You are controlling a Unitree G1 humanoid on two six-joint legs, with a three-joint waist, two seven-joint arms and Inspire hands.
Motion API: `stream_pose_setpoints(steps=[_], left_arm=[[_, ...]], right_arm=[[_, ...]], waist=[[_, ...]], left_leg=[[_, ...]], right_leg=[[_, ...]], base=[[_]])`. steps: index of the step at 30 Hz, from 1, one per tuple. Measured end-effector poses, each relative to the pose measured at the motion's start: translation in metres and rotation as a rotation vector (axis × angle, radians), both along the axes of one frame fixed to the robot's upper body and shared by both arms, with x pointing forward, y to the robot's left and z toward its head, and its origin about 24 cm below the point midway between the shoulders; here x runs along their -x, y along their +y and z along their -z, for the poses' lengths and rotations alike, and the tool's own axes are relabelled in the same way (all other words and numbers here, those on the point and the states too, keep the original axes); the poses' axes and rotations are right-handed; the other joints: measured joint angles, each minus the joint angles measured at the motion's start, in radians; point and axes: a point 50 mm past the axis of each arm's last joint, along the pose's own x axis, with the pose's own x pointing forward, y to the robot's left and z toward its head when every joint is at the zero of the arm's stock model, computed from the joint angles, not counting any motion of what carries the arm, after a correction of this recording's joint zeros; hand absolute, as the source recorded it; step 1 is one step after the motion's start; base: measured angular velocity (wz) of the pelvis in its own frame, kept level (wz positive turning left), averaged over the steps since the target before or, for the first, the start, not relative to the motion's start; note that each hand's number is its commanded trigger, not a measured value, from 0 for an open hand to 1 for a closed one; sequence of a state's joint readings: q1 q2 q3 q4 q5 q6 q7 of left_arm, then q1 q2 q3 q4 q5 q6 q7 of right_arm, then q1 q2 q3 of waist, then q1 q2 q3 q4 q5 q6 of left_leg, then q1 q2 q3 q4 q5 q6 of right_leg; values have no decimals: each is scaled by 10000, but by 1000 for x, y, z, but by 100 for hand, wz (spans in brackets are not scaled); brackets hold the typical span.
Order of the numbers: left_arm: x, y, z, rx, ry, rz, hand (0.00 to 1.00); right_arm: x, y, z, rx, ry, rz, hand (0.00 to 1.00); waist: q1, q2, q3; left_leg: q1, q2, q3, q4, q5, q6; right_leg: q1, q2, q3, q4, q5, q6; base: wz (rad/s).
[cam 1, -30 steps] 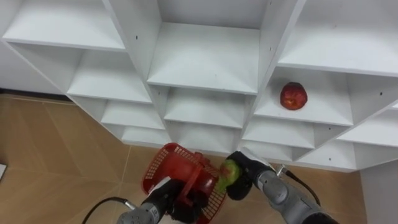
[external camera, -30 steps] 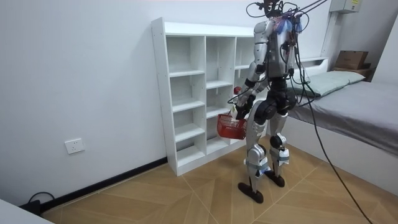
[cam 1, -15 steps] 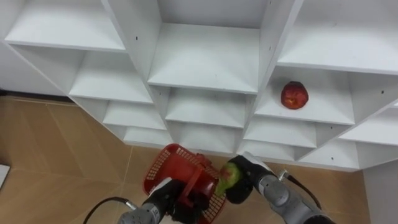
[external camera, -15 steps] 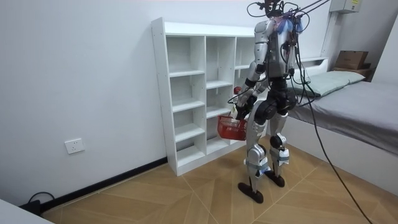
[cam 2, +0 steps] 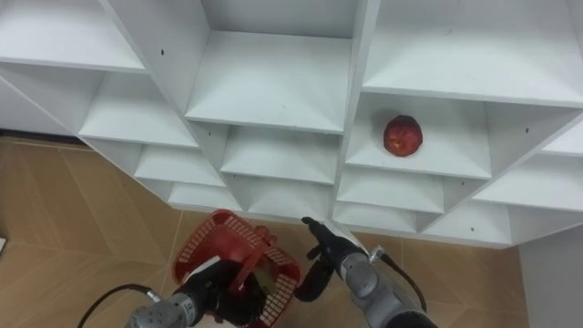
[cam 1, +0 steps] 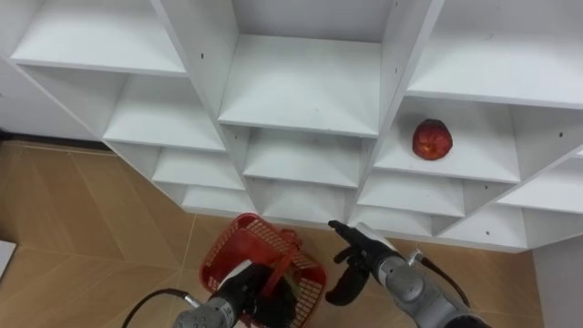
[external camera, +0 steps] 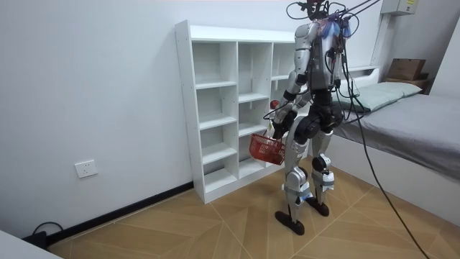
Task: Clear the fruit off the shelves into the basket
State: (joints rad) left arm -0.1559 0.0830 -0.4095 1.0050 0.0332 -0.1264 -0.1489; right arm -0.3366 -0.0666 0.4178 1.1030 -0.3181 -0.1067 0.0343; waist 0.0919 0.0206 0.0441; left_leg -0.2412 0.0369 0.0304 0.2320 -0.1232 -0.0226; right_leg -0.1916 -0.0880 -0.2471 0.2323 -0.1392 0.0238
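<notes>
A red mesh basket (cam 1: 264,264) hangs low in front of the white closet (cam 1: 301,91), and my left hand (cam 1: 244,290) is curled round its handle. My right hand (cam 1: 353,260) hovers just right of the basket's rim, fingers straight and spread, with nothing in it. Dark hand parts and mesh partly hide a green fruit inside the basket. A red fruit (cam 1: 431,139) rests alone on a shelf in the right column, above and beyond my right hand. In the room view I stand facing the closet, with the basket (external camera: 267,149) at thigh height.
The closet's other compartments (cam 1: 301,164) show bare white shelves. Wooden floor (cam 1: 82,228) spreads to the left below it. In the room view a bed (external camera: 410,122) stands close behind me, on the room view's right.
My right hand was shut on a green fruit at the basket's rim; now its fingers are spread and the fruit has gone from it. The basket has swung slightly left and tipped more level.
</notes>
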Motion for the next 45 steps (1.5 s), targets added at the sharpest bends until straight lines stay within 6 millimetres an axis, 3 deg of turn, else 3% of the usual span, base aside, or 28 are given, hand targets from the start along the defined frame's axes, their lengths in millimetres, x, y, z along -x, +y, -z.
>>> stream_pose_setpoints(steps=[23,26,28,31,35,41,45], left_arm=[[0,0,0,9,-27,-94,100],[1,1,0,-21,-25,-158,100],[3,3,1,-25,10,-334,100],[6,8,3,165,134,-865,100],[18,17,7,338,279,-1679,100],[29,24,11,593,562,-2467,100],[31,29,9,990,386,-3293,100]], right_arm=[[0,-2,0,-82,-28,189,0],[-2,-3,-2,-274,-128,377,0],[-1,-2,-3,-539,-216,505,0],[8,-2,-1,-1157,-164,1053,0],[29,-6,8,-1703,125,1715,0],[38,-15,5,-2342,-206,2719,0],[34,-18,-9,-3030,-1230,3582,0]], waist=[[-28,59,-26],[-61,48,-60],[-70,-10,-183],[-123,-111,-254],[-291,-265,-414],[-372,-331,-428],[-381,-339,-418]], left_leg=[[76,-1,2,48,1,1],[154,-3,0,43,1,0],[243,-3,12,10,1,0],[625,-22,10,-14,0,0],[1226,-41,23,-333,-2,-4],[1500,-31,225,-452,-5,-2],[1800,-20,402,-588,-5,-2]], right_leg=[[69,-5,23,51,-6,-5],[146,0,22,43,-9,-1],[209,2,42,34,-15,3],[673,8,19,-152,-20,11],[1248,56,115,-419,-58,66],[1381,71,315,-457,-13,72],[1536,88,501,-471,-12,72]], base=[[0],[0],[0],[2],[1],[-10],[-12]])
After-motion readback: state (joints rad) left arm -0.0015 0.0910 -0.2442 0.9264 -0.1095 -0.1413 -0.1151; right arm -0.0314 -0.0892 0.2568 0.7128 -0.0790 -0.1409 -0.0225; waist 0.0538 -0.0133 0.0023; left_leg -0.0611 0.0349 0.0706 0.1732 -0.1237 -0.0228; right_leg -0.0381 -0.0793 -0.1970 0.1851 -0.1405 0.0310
